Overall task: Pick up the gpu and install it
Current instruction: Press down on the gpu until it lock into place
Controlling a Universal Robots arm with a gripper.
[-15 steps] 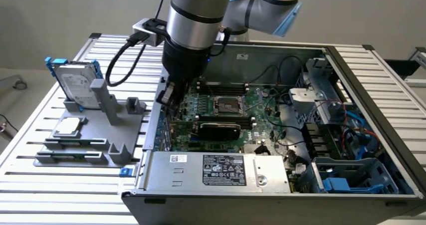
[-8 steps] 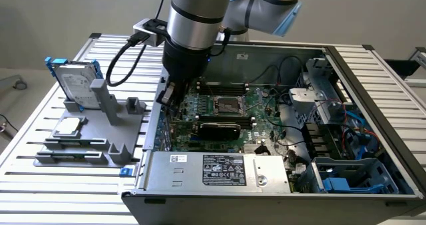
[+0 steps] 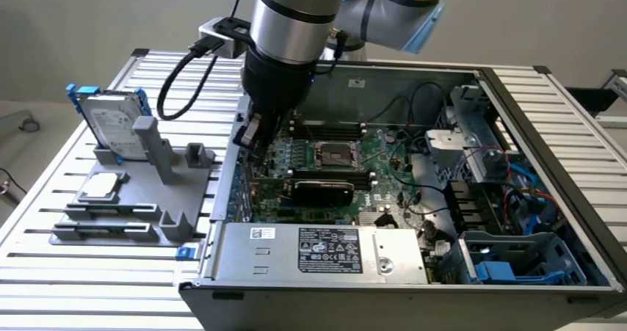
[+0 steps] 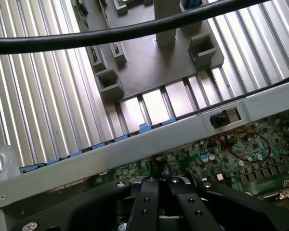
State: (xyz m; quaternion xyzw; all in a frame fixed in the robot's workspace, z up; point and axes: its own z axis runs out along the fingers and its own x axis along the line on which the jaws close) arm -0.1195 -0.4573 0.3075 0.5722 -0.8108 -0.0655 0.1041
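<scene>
Our black gripper is clamped fully shut, seemingly on nothing, over the motherboard's edge; the black-shrouded gpu card lies at about four o'clock from it, long axis three-to-nine

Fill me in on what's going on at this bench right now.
A robot arm reaches down into an open computer case, its gripper shut just above the motherboard by the case wall. The gpu, black shroud up, lies across the board nearer the power supply. A hard drive stands in the grey holder outside the case.
</scene>
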